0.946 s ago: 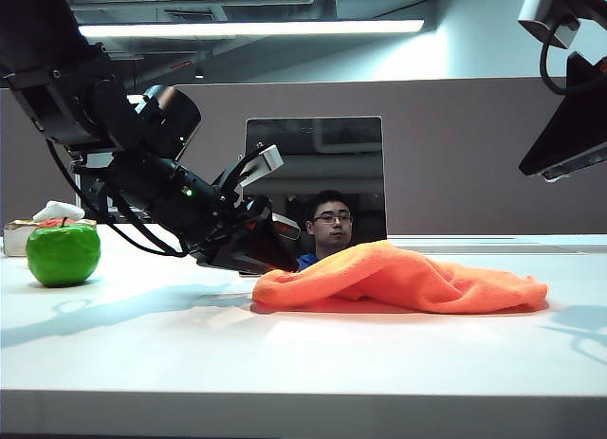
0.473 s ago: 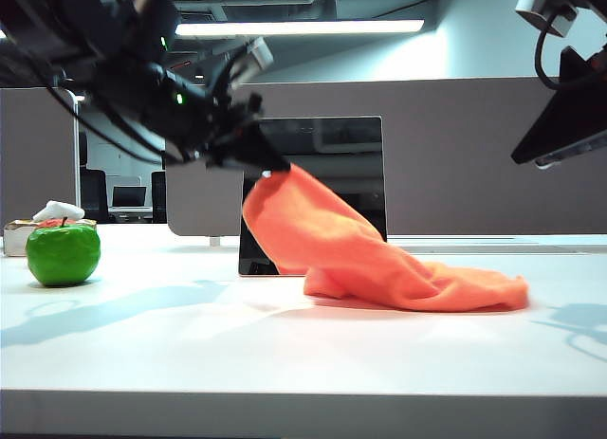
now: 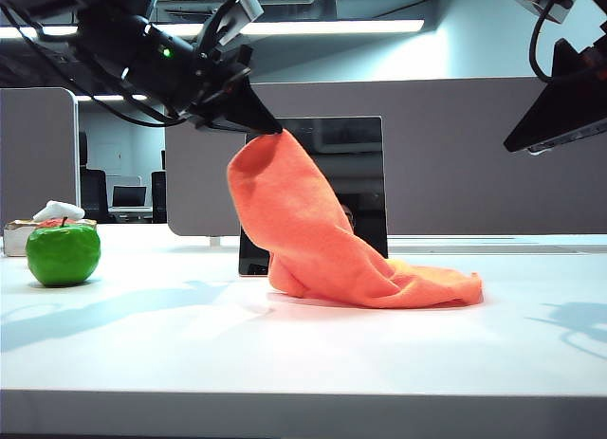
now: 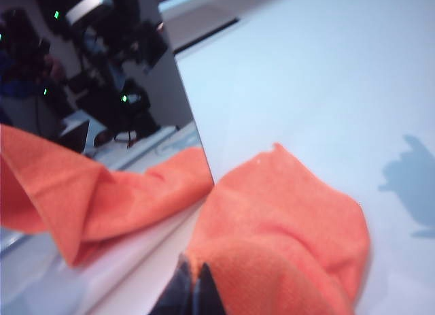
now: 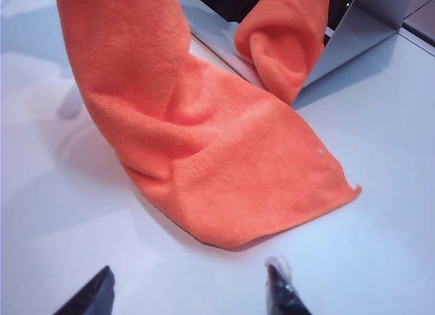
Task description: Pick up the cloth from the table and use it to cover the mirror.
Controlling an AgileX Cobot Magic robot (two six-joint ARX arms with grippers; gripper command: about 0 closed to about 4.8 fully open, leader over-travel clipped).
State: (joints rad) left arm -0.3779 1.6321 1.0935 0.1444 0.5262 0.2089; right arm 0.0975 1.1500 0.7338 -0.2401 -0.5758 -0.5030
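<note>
The orange cloth (image 3: 313,230) hangs from my left gripper (image 3: 267,129), which is shut on its corner near the mirror's top left corner. The cloth's lower end still trails on the white table (image 3: 285,354). The dark mirror (image 3: 356,164) stands upright behind the cloth, partly hidden by it. In the left wrist view the left gripper (image 4: 192,274) pinches the cloth (image 4: 285,226) beside the mirror (image 4: 102,111). High at the right, my right gripper (image 3: 555,126) hangs open; in its wrist view the right gripper (image 5: 190,288) is above the table, clear of the cloth (image 5: 204,152).
A green apple (image 3: 63,253) sits at the far left of the table, with a small box and white object (image 3: 43,223) behind it. A grey partition (image 3: 474,155) runs behind the mirror.
My left gripper shut on the cloth's corner and lifted it from the table up to the mirror's top; the cloth's trailing end slid left. The right gripper stayed high.
</note>
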